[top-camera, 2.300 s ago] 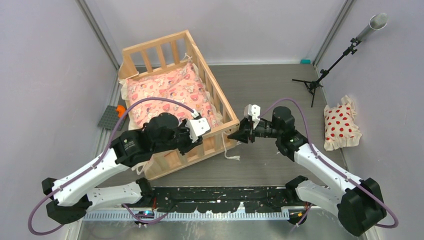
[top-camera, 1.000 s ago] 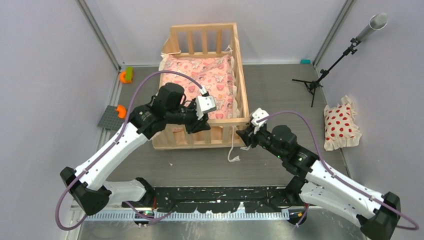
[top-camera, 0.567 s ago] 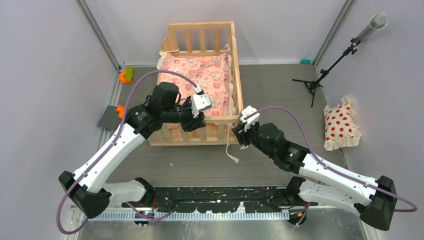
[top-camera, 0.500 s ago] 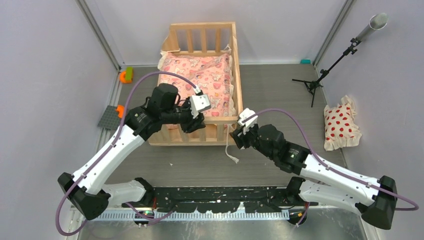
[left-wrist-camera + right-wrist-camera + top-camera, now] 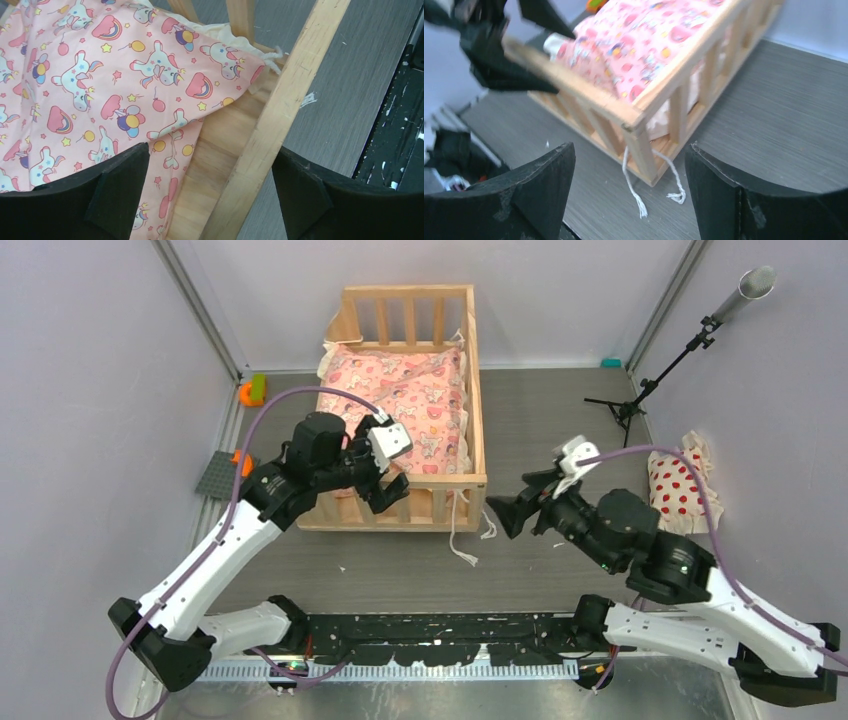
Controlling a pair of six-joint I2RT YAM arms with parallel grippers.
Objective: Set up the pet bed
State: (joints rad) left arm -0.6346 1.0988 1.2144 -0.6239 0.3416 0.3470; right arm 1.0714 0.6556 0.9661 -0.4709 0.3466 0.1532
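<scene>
The pet bed (image 5: 478, 390), a light wood crib frame with slatted rails, stands at the back centre. A pink cartoon-print cushion (image 5: 400, 405) lies inside it. My left gripper (image 5: 385, 485) hangs open over the near rail (image 5: 280, 110), one finger above the cushion (image 5: 100, 90) and one outside the frame, touching neither. My right gripper (image 5: 503, 512) is open to the right of the bed's near right corner (image 5: 639, 130), apart from it. Cream ties (image 5: 634, 185) trail on the floor from that corner. The left gripper (image 5: 499, 55) also shows at the top left of the right wrist view.
A white pillow with red dots (image 5: 682, 490) lies by the right wall. A black stand (image 5: 640, 390) rises at the back right. A grey plate with orange pieces (image 5: 222, 472) and an orange-green toy (image 5: 250, 392) sit by the left wall.
Both grippers have opened. The right one has drawn back to the right, away from the bed's near corner. The left one has let go of the near rail.
</scene>
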